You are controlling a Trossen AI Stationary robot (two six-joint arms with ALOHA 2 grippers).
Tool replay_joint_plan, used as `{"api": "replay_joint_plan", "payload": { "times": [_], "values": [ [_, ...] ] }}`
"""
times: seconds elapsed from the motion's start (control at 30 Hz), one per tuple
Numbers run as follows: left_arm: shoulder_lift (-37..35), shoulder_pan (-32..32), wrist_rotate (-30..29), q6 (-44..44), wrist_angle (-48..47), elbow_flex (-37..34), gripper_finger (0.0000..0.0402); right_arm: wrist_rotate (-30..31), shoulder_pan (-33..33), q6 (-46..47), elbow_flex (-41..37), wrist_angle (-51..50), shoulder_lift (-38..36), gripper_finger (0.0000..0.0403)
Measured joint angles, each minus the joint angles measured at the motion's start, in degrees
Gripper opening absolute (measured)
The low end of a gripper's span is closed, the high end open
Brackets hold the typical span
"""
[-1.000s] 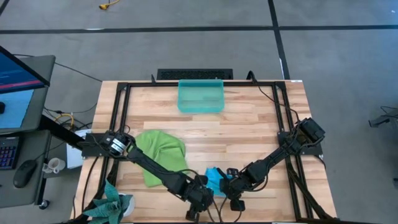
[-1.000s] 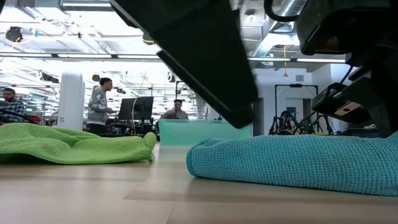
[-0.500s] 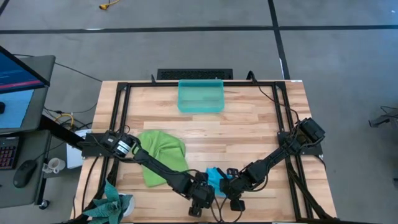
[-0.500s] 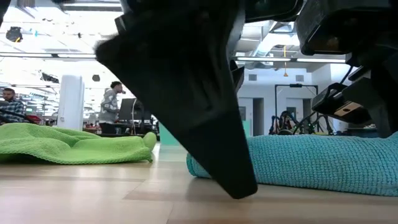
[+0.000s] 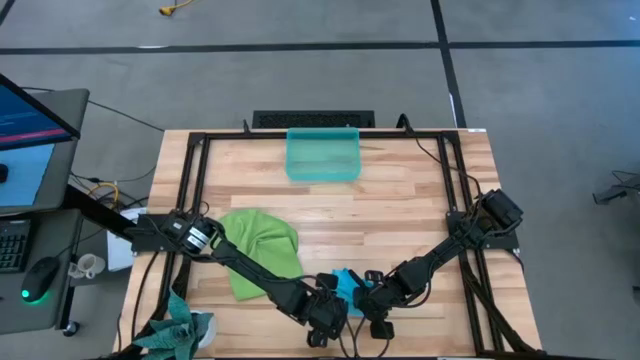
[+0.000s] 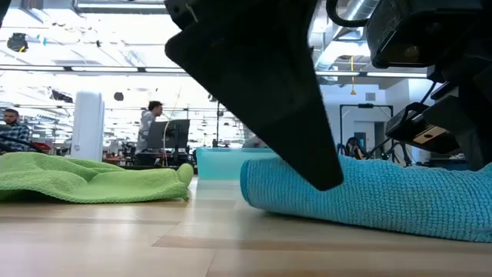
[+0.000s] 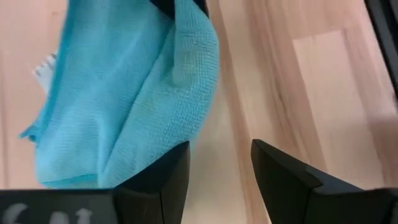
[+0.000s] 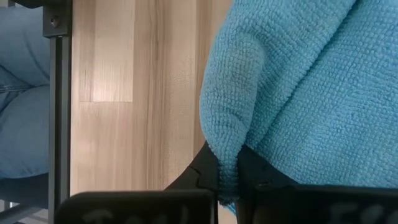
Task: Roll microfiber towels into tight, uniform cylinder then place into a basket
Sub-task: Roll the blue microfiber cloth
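Observation:
The sky-blue towel (image 5: 346, 284) lies bunched on the table near its near edge, between my two grippers; it also fills the right of the low view (image 6: 400, 196). My left gripper (image 7: 221, 158) stands open at the towel's left end, bare wood between its fingers. My right gripper (image 8: 227, 177) is shut on the towel's right side. Left of centre, the lime-green towel (image 5: 262, 250) lies crumpled and flat on the wood. The teal basket (image 5: 322, 155) stands at the far edge. My left gripper slants down from the table's left. The outer side of one finger (image 7: 177, 155) stands against the blue towel's end (image 7: 186, 127), which rests on the table. Nothing is between the fingers. My right gripper pinches a folded edge of the blue towel (image 8: 225, 155) between its two fingers, slanting down from the table's right. How many layers it holds I cannot tell. The towel's bulk lies on the table beyond the fingers.
A black frame (image 5: 190, 200) runs around the tabletop. A darker teal-green cloth (image 5: 180, 328) hangs off the near left corner. A desk with a mouse (image 5: 40, 278) stands left of the table. People stand in the room beyond (image 6: 150, 127).
My left gripper has tipped and come down beside the blue towel's left end, staying open. That end of the towel has shifted a little toward the table's right and stands higher and rounder than before.

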Motion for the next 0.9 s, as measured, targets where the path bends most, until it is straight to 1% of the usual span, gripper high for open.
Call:
{"api": "replay_joint_plan", "payload": {
  "times": [0.23, 0.57, 0.7, 0.9],
  "values": [
    [0.0, 0.2, -3.5, 0.0, -0.7, 0.1, 0.0166, 0.0, 0.0, 0.0, 0.0, 0.0, 0.0, 0.0032],
    [0.0, 2.5, -4.0, -2.9, -2.9, 0.1, 0.0166, -0.3, 0.0, 0.0, 0.0, 0.1, 0.0, 0.0032],
    [0.0, 3.8, -3.6, -3.7, -3.3, -0.1, 0.0166, -0.3, 0.0, 0.0, 0.0, 0.3, 0.0, 0.0034],
    [0.0, 5.4, 0.2, -5.8, -2.9, -1.1, 0.0166, -0.5, 0.0, 0.0, 0.0, 0.4, 0.0, 0.0033]
  ]
}}
